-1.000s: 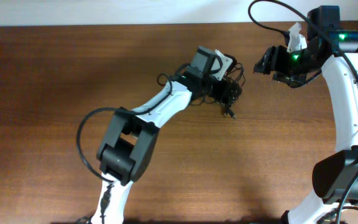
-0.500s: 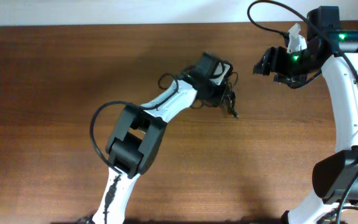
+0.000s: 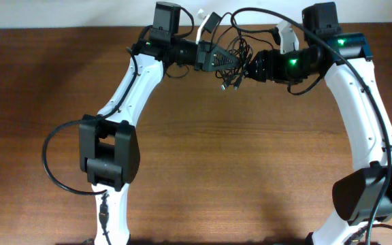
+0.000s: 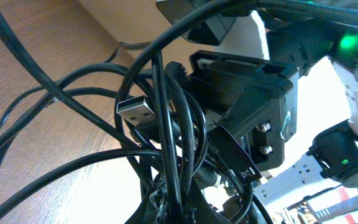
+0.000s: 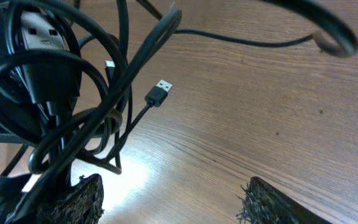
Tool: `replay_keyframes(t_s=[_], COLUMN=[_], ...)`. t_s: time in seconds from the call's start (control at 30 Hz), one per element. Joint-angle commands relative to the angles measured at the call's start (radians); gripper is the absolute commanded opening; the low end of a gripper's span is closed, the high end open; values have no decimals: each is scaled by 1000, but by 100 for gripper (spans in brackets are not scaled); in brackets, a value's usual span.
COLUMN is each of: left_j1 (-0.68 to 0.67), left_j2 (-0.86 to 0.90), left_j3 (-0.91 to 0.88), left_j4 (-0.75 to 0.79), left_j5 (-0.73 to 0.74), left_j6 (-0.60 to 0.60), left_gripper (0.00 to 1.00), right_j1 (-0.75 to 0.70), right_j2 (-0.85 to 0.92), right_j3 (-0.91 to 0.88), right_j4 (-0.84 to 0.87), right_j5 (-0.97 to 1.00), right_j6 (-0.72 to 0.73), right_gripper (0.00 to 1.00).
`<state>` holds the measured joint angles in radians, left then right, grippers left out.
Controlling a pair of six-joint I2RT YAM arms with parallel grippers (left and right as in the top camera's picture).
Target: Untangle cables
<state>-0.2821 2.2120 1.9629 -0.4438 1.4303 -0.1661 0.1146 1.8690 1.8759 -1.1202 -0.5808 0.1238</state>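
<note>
The cables (image 3: 233,61) are a knot of thin black cords, hanging in the air over the far edge of the table. My left gripper (image 3: 223,60) is shut on the knot, and the cords run up from its fingertips (image 4: 166,202) in the left wrist view. A silver USB plug (image 4: 135,112) sticks out of the bundle; another plug (image 5: 160,91) dangles above the wood. My right gripper (image 3: 252,68) faces the knot from the right, close beside it. It stands open, its pads (image 5: 82,198) wide apart with only bare table between them; the cords (image 5: 61,93) hang just left of the left pad.
The brown wooden table (image 3: 250,170) spreads below both arms. A white wall strip (image 3: 60,13) runs along the far edge. Thick black arm cables (image 3: 359,75) (image 3: 50,167) loop along the right arm and beside the left arm's base.
My left gripper shut on the knot and carried it up and away toward the far edge. The right gripper swung left to meet it and opened slightly wider.
</note>
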Motion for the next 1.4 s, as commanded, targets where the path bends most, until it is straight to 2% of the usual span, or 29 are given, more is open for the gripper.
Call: replay_keyframes(t_s=[0.0, 0.07, 0.17, 0.33, 0.43, 0.53, 0.6, 0.67, 0.73, 0.83, 1.07, 1.17, 1.37], left_j1=[35, 63, 63, -10, -16, -16, -14, 5, 32, 88, 292, 348, 357], left_j2=[-19, -19, -19, -19, -19, -19, -19, -19, -19, -19, -19, -19, -19], left_j3=[9, 9, 9, 9, 9, 9, 9, 9, 9, 9, 9, 9, 9], left_j4=[8, 8, 6, 5, 5, 5, 8, 23, 39, 39, 39, 38, 38], left_j5=[59, 75, 75, 74, 73, 73, 74, 74, 74, 40, 13, 13, 13], left_j6=[-2, -2, -2, -2, -2, -2, -3, -57, -88, -88, -88, -88, -88], left_gripper=[0, 0, 0, 0, 0, 0, 0, 0, 0, 0, 1, 6, 8], right_j1=[-43, -100, -122, -69, -60, -35, -22, -22, -25, -42, -243, -297, -305], right_j2=[6, 6, 6, 15, 19, 19, 19, 19, 19, 19, 11, 11, 11], right_j3=[7, 7, 7, 7, 7, 7, 7, 7, 7, 7, 8, 8, 8], right_j4=[10, 28, 71, 92, 93, 100, 91, 88, 83, 51, -116, -138, -148], right_j5=[-146, -320, -421, -297, -297, -258, -161, -159, -158, -116, -55, -54, -35], right_j6=[-62, -95, -90, 25, 35, 59, 121, 121, 121, 121, 64, 55, 37], right_gripper=[74, 74, 74, 74, 73, 52, 27, 12, 4, 4, 4, 4, 4])
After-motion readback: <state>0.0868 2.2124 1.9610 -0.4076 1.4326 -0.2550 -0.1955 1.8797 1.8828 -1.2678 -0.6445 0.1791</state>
